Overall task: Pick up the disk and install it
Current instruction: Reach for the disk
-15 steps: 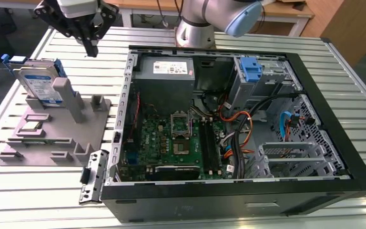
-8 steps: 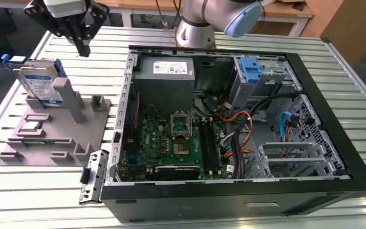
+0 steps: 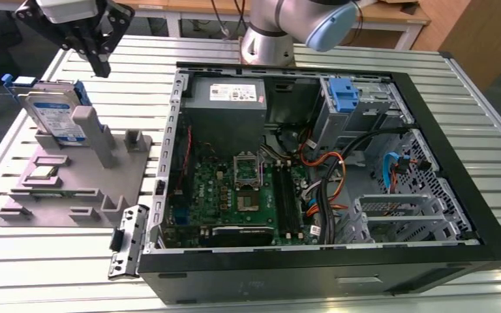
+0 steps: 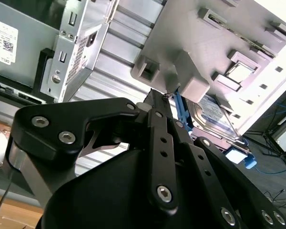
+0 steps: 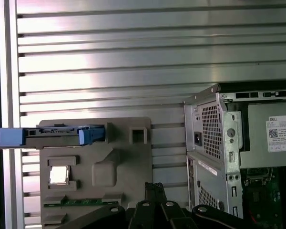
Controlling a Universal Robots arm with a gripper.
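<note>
Slatted table (image 3: 42, 274): gripper (image 3: 101, 68) near upright disk (image 3: 55, 114) in grey fixture (image 3: 68, 189); computer case (image 3: 320, 277) beside.

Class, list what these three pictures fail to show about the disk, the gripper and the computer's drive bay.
- Disk, exterior view: its lower part is hidden by the grey holder.
- Disk's label, first wrist view: unseen, since the disk lies edge-on.
- Disk, second wrist view: mostly behind the holder and the gripper.
- Drive bay under the blue latch, exterior view: its inside is hidden by the cage walls.
</note>
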